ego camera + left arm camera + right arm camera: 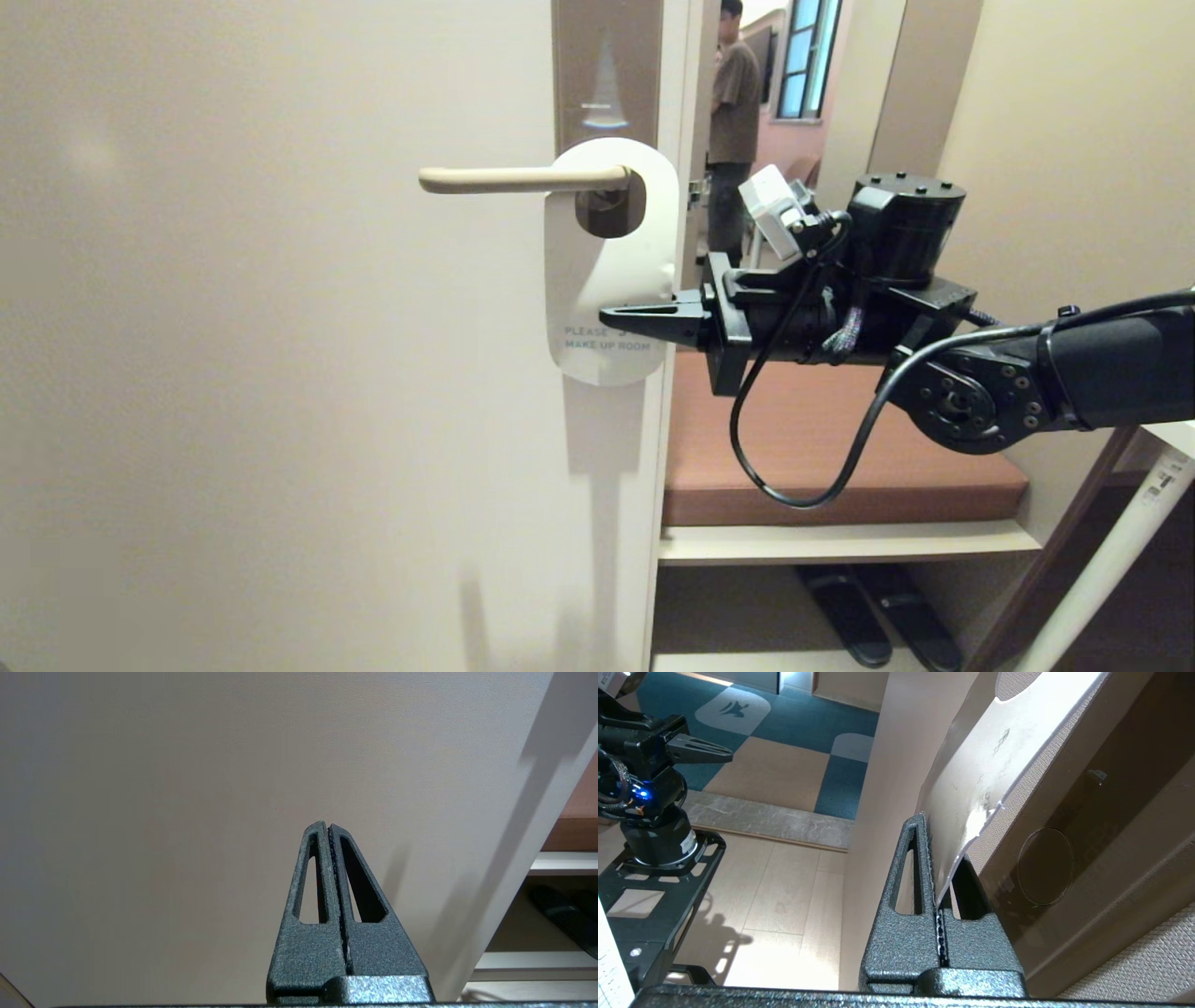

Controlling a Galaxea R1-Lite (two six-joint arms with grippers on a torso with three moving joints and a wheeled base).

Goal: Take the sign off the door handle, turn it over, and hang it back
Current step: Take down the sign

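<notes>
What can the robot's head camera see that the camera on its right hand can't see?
Only the head view shows the door handle, the words "PLEASE MAKE UP ROOM" on the sign, and a person standing in the room behind. Only the right wrist view shows the blue and tan carpet and the left gripper, shut and parked low. Both show the right gripper shut on the sign's edge.

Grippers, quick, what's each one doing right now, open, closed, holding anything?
Left gripper: shut, empty, parked in front of the door.
Right gripper: shut on the sign, which hangs on the door handle.
</notes>
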